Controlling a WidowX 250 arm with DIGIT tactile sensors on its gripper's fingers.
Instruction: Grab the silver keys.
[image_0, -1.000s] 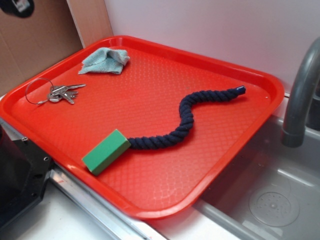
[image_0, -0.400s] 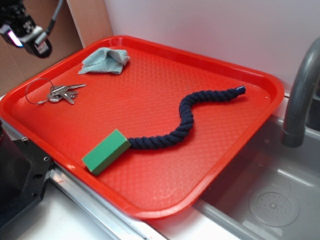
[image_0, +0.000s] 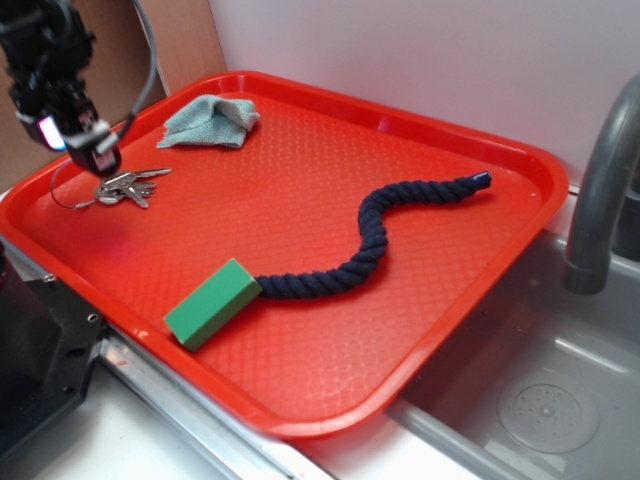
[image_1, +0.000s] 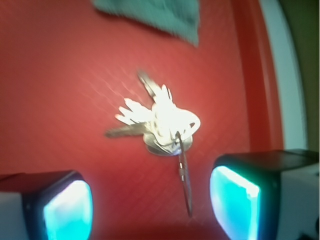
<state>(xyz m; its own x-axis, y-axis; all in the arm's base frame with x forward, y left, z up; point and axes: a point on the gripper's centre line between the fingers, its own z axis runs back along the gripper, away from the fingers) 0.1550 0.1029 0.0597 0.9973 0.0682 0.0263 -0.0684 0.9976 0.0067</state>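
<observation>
The silver keys (image_0: 128, 187) lie on the red tray (image_0: 420, 260) near its left rim, their thin wire loop stretching left. My gripper (image_0: 95, 160) hangs just above and a little left of the bunch, over the loop. In the wrist view the keys (image_1: 157, 122) gleam on the red surface ahead of my open gripper (image_1: 150, 210), and the wire loop (image_1: 184, 175) runs down between the two fingers. Both cyan-lit pads (image_1: 67, 210) stand wide apart with nothing between them but the wire.
A pale teal cloth (image_0: 210, 120) lies at the tray's far left corner, also in the wrist view (image_1: 155, 15). A green block (image_0: 212, 302) and a dark blue rope (image_0: 370, 240) lie mid-tray. A grey faucet (image_0: 600, 190) and sink (image_0: 540, 400) stand at the right.
My gripper has come down from the upper left corner to just above the keys. The keys, block, rope and cloth have not moved.
</observation>
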